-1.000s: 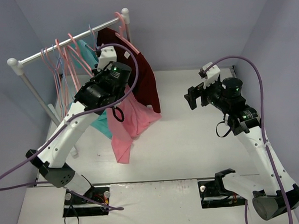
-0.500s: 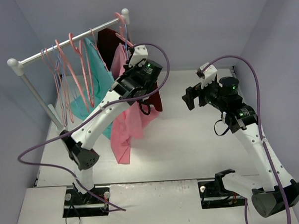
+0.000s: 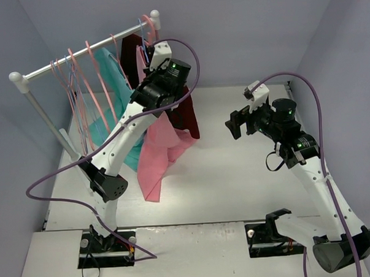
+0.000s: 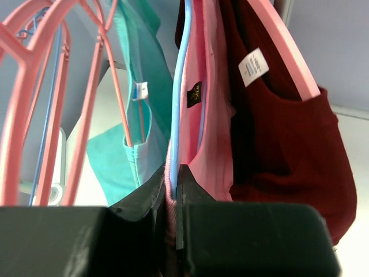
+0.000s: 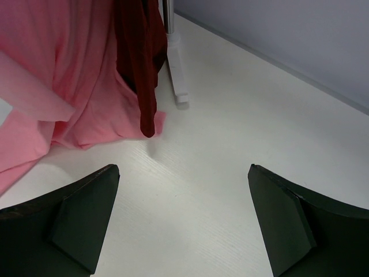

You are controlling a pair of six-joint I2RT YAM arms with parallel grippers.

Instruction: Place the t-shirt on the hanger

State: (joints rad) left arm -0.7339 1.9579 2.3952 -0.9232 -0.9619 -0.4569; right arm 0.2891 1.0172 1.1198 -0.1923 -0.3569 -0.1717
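Observation:
The salmon-pink t-shirt [image 3: 156, 153] hangs from the thin light-blue hanger [image 4: 176, 104], whose arm runs inside the collar. My left gripper [image 4: 171, 178] is shut on the hanger and the shirt fabric over it. It holds them high by the rail [image 3: 77, 57], between the teal and maroon shirts. In the top view the left gripper [image 3: 147, 68] is just below the rail's right end. The shirt's hem [image 5: 69, 109] trails down to the table. My right gripper [image 3: 236, 123] hovers open to the right, apart from the shirt. Nothing lies between the right gripper's [image 5: 183, 168] fingers.
A dark maroon shirt [image 3: 185, 114] on a pink hanger hangs right of the pink one. A teal shirt [image 3: 116, 74] hangs to its left. Several pink hangers [image 3: 78, 79] crowd the rail's left half. The rack's white foot [image 5: 176, 81] stands on the table.
My left arm has swung to the right, carrying the hanger and pink shirt closer to the rail's right end. The right arm has barely moved.

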